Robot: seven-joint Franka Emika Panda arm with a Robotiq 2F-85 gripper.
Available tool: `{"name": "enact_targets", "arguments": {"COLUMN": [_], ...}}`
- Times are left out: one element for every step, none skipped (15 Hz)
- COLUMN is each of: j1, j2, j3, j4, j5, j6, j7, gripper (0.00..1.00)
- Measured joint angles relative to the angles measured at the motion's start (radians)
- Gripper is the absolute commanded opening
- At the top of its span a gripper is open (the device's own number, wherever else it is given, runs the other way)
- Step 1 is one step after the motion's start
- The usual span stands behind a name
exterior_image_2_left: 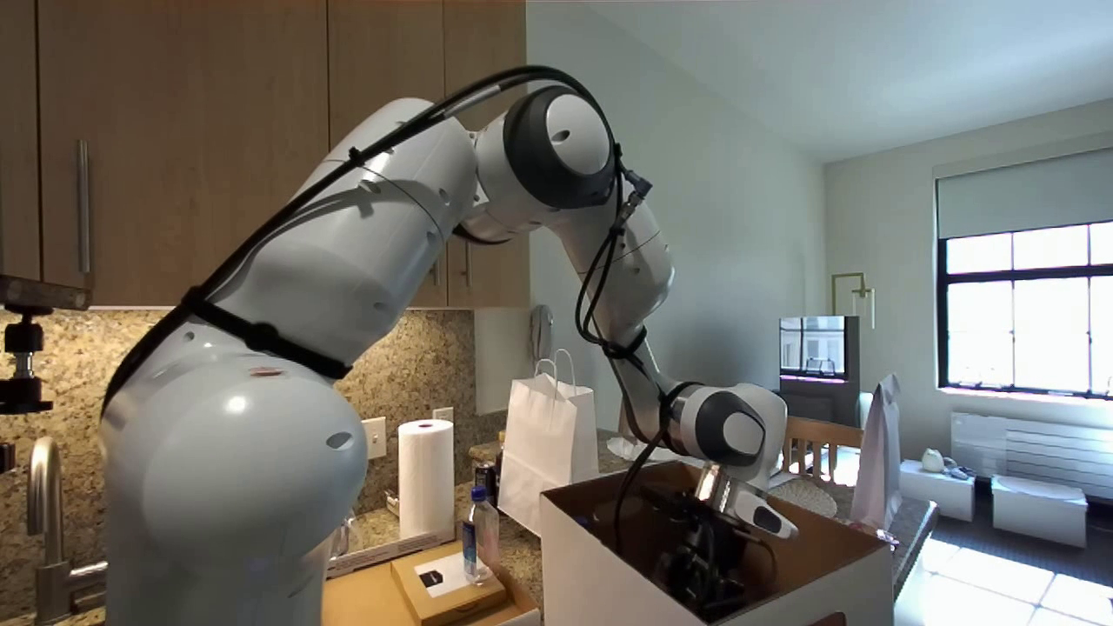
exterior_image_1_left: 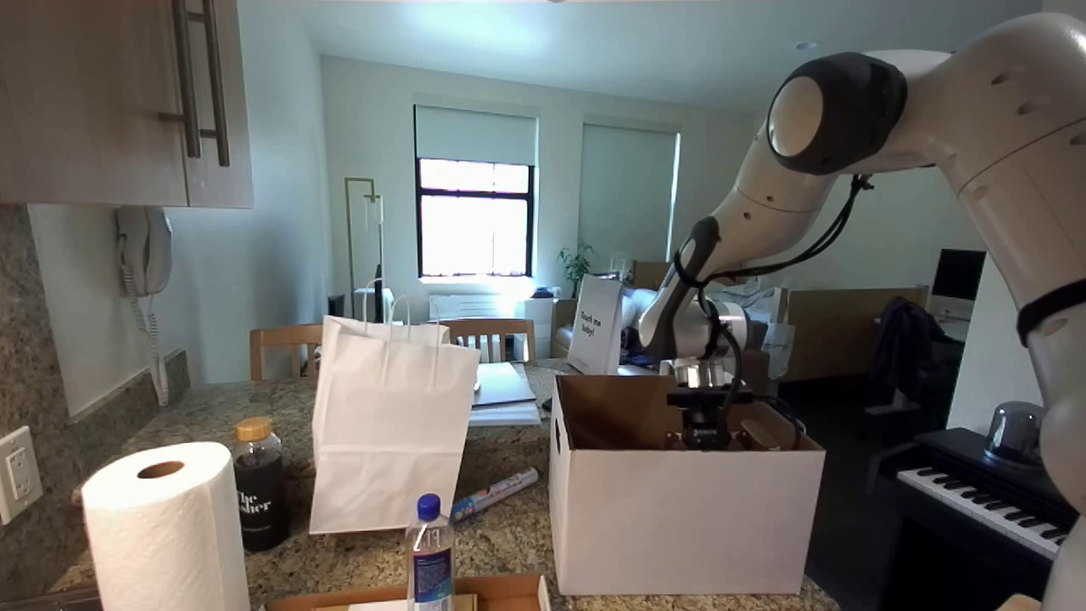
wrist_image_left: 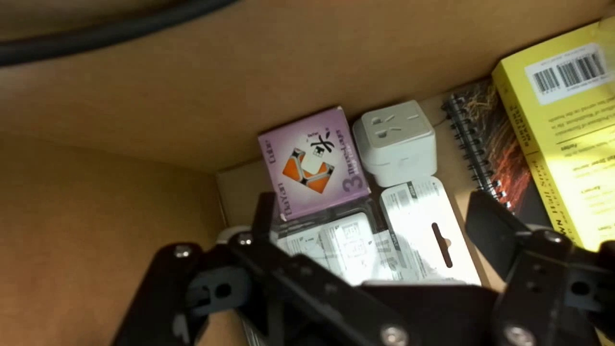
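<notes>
Where the counter (exterior_image_1_left: 505,539) runs left of the jaws in an exterior view, a roll (exterior_image_1_left: 165,526) and a bag (exterior_image_1_left: 390,424) stand (a window (exterior_image_1_left: 475,229) beyond); the box (exterior_image_1_left: 683,522) surrounds the gripper (wrist_image_left: 372,211), jaws wide above a carton (wrist_image_left: 314,161) and an adapter (wrist_image_left: 399,144); rightward, a piano (exterior_image_1_left: 976,505).

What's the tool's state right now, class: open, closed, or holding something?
Tool: open, holding nothing, inside the white cardboard box.
</notes>
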Motion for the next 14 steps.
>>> {"name": "enact_targets", "arguments": {"j1": [0.000,0.000,0.000,0.000,0.000,0.000,0.000,0.000,0.001,0.003,0.006,0.010,0.014,0.019], "j2": [0.001,0.002,0.003,0.003,0.002,0.002,0.001,0.000,0.000,-0.001,0.000,0.001,0.004,0.010], "j3": [-0.002,-0.002,-0.002,-0.002,-0.002,-0.002,-0.001,0.001,0.002,0.003,0.003,0.003,0.003,0.003], "j4": [0.009,0.016,0.021,0.026,0.029,0.031,0.034,0.035,0.036,0.037,0.037,0.037,0.037,0.034], "j5": [0.000,0.000,0.000,0.000,0.000,0.000,0.000,0.000,0.000,0.000,0.000,-0.001,-0.002,-0.012], "j6": [-0.020,-0.029,-0.029,-0.023,0.000,0.036,0.075,0.116,0.155,0.202,0.243,0.280,0.315,0.367], "j7": [0.005,0.005,0.005,0.005,0.005,0.005,0.005,0.004,0.004,0.004,0.004,0.004,0.004,0.004], "gripper": [1.00,1.00,1.00,1.00,1.00,1.00,1.00,1.00,1.00,1.00,1.00,1.00,1.00,1.00]}}
